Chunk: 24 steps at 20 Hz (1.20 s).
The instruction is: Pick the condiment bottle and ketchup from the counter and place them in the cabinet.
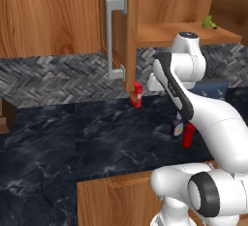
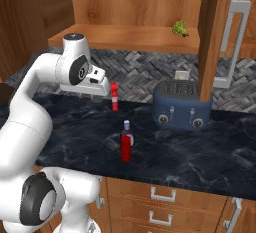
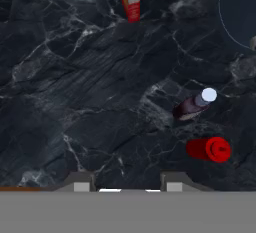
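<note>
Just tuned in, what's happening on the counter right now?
Nothing is held yet. The end effector hangs open above the black counter, looking down on it. The condiment bottle and the ketchup both stand upright on the counter close together, the ketchup nearer the front edge. The cabinet door is open, with a small red carton below it and a blue toaster off to the right.
</note>
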### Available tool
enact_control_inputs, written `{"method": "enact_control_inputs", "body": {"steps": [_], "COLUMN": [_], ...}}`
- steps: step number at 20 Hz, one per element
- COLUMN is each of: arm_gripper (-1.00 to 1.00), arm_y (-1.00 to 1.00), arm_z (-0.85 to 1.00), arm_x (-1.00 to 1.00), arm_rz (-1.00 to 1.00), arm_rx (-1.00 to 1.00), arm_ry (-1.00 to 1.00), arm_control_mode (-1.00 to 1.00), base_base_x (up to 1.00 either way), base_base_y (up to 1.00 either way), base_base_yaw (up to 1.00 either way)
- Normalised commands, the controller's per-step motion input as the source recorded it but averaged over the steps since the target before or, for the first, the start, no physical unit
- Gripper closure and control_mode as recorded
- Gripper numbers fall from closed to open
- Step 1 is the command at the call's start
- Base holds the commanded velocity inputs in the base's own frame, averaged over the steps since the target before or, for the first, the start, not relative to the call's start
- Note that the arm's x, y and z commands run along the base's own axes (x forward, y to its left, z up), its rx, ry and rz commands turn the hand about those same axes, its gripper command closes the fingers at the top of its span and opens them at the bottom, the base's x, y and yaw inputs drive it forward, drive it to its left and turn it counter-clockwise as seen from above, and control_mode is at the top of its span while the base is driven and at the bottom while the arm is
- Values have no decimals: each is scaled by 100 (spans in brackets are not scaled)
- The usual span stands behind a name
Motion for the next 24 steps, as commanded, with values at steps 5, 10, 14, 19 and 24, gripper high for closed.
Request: {"method": "enact_control_inputs", "body": {"steps": [5,10,14,19,24], "arm_gripper": [-100,-100,-100,-100,-100], "arm_y": [-3,-17,-18,-24,-22], "arm_z": [0,0,-5,-11,-15], "arm_x": [-11,-31,-20,-23,-26], "arm_rz": [0,0,0,0,0], "arm_rx": [0,0,0,0,0], "arm_ry": [0,-1,0,0,0], "arm_control_mode": [-100,-100,-100,-100,-100], "base_base_x": [0,0,0,0,0], "base_base_y": [0,0,0,0,0], "base_base_yaw": [0,0,0,0,0]}}
